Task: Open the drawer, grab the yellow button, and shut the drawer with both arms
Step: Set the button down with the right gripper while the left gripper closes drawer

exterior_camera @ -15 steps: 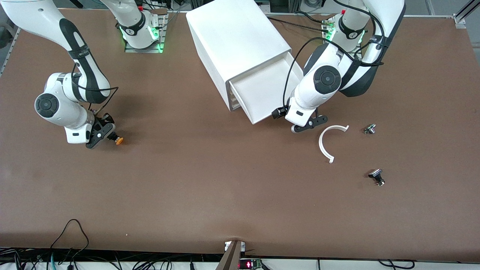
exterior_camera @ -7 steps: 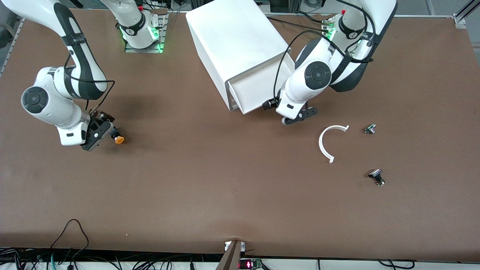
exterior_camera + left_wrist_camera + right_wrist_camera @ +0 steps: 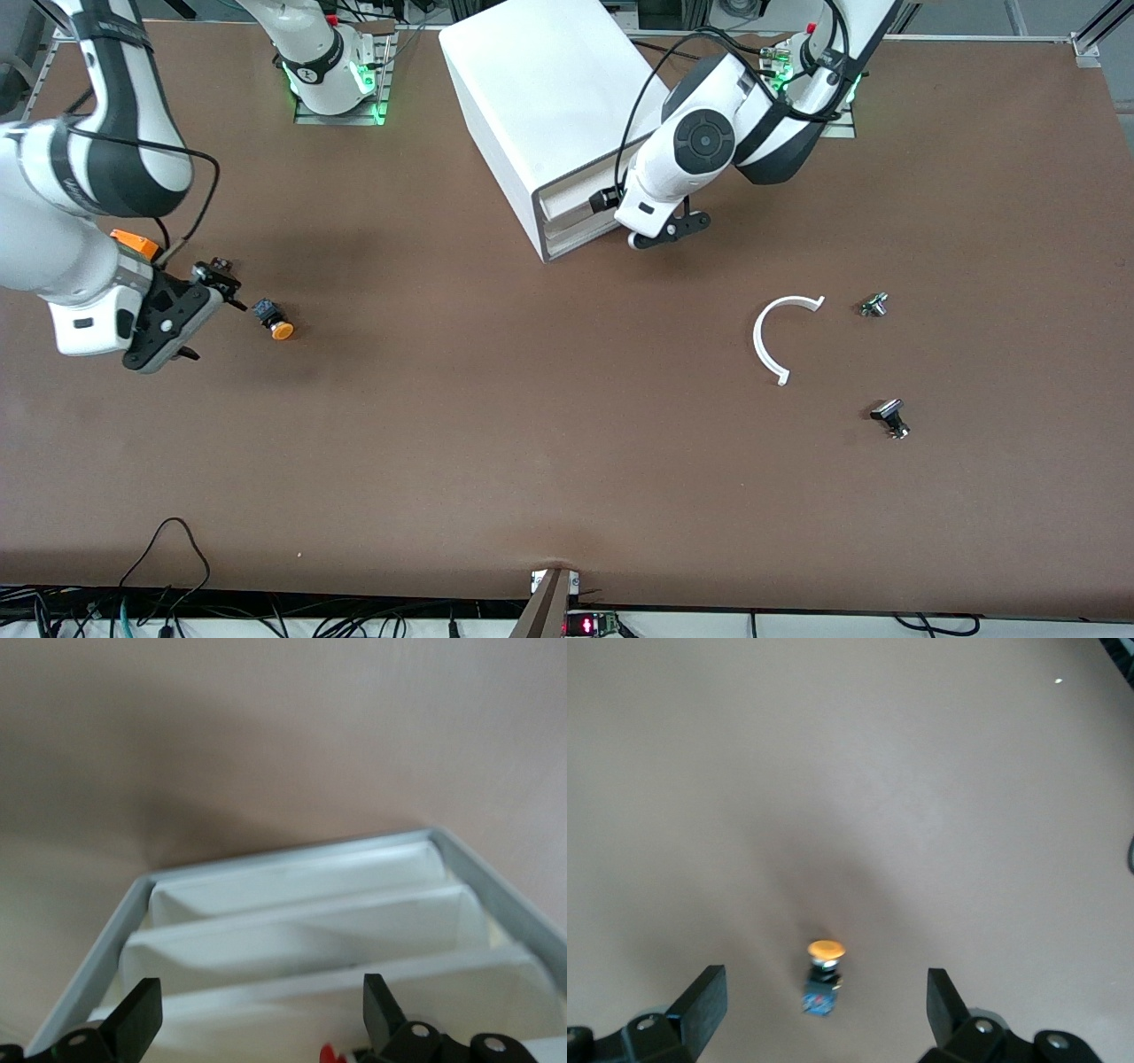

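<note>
The white cabinet (image 3: 549, 80) stands at the robots' side of the table, midway between the two arms. Its top drawer (image 3: 574, 198) is pushed in, with the front about level with the lower drawer fronts (image 3: 301, 935). My left gripper (image 3: 671, 230) hangs open right in front of the drawer (image 3: 461, 979), its fingers spread wide and empty (image 3: 260, 1005). The button (image 3: 275, 324), orange cap on a dark body, lies on the table toward the right arm's end. My right gripper (image 3: 213, 328) is open and raised beside it. In the right wrist view the button (image 3: 822, 973) lies below and between the open fingers (image 3: 824, 988).
A white curved strip (image 3: 769, 341) lies on the table toward the left arm's end. Near it are a small metal part (image 3: 874, 305) and a small black part (image 3: 890, 416). Cables run along the table edge (image 3: 177, 540) nearest the front camera.
The left arm pushed the open drawer into the cabinet. The right gripper opened, let go of the button on the table and lifted away from it.
</note>
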`<action>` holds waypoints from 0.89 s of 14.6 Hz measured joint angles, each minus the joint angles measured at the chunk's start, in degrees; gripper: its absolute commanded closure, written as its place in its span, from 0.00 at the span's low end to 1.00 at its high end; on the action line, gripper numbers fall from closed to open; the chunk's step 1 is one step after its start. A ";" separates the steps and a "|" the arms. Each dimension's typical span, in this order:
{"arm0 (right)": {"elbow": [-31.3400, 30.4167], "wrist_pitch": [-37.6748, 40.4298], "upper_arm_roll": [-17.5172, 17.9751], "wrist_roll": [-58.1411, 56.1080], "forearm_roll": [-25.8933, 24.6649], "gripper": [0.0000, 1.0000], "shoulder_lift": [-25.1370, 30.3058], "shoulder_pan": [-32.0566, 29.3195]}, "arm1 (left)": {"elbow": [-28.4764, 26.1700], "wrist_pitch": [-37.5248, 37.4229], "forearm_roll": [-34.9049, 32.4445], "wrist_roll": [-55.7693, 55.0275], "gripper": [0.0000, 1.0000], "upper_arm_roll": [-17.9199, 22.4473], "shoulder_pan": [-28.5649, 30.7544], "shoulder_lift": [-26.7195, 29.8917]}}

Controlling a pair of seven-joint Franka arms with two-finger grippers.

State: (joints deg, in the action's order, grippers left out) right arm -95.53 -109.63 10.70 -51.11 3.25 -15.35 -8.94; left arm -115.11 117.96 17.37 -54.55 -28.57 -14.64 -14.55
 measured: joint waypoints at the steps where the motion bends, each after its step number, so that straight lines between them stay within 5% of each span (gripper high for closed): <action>1: 2.48 3.67 -0.12 0.42 2.53 0.00 0.00 -0.07 | -0.26 -0.35 0.12 -0.10 0.00 -0.63 0.00 0.13; 7: 6.77 10.04 0.92 19.55 7.63 0.00 0.07 0.63 | -0.39 -1.04 0.20 -0.25 0.00 -1.01 0.11 0.65; 10: 6.79 10.69 2.07 31.44 -2.82 0.00 0.26 4.80 | -0.36 -1.39 0.27 0.25 0.00 -0.45 1.84 1.16; 13: 6.43 10.70 -0.43 34.05 -9.70 0.00 0.38 5.88 | 0.51 -1.41 0.27 9.22 0.00 4.55 5.51 2.01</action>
State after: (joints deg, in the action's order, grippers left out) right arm -89.10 -98.93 10.26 -17.07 -6.44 -14.97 -3.06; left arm -114.60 116.55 17.64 -45.33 -24.02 -9.13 -12.54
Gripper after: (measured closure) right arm 0.000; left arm 0.000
